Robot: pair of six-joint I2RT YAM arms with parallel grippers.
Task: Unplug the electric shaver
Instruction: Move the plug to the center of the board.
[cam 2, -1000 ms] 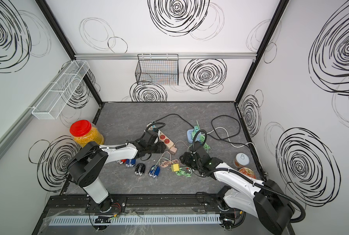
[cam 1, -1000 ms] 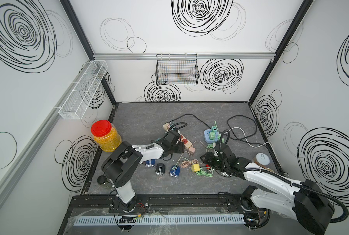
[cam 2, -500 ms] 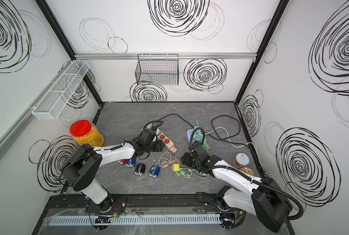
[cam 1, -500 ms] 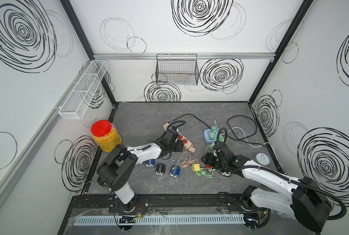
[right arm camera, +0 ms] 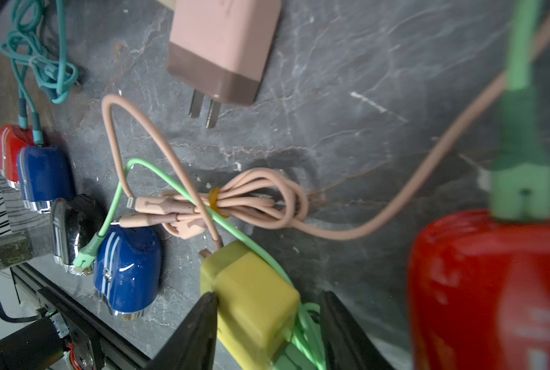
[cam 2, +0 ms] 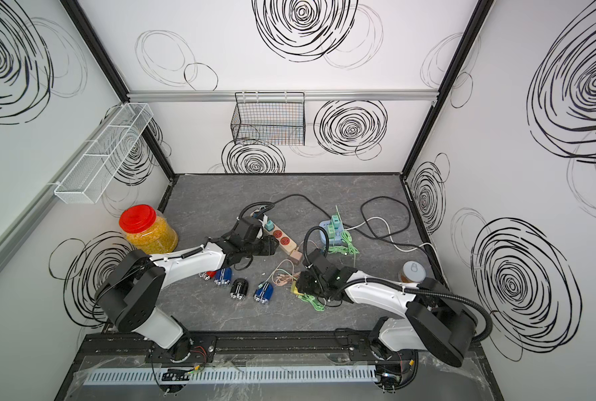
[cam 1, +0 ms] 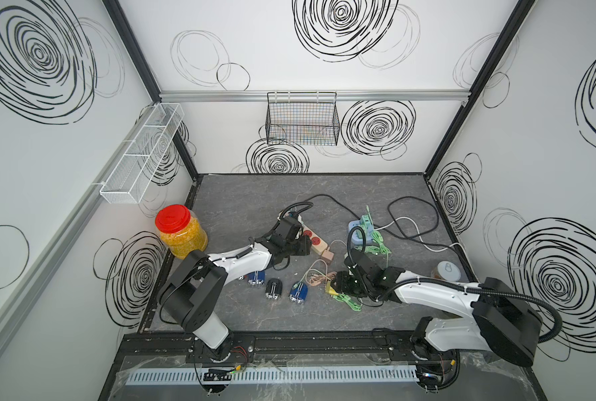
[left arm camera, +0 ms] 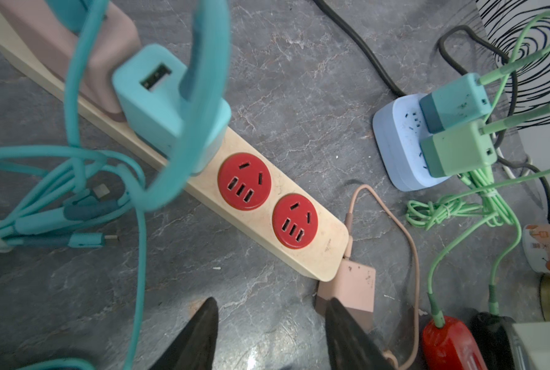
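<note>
The shaver is not unplugged yet: the glossy red, rounded electric shaver (right arm camera: pixel 491 288) sits on the grey marbled counter (right arm camera: pixel 331 96) just beside the right pincer (right arm camera: pixel 269 299), with the light-green cable plug (right arm camera: pixel 520 192) seated in its end. That pincer is spread astride a yellow charger block (right arm camera: pixel 254 288), a gap showing on one side, while the left pincer (left arm camera: pixel 271 302) is spread over bare counter by the beige power strip (left arm camera: pixel 267 198). The shaver's long axis seems to run front to back, socket end rearward; pulling the plug is left to do.
</note>
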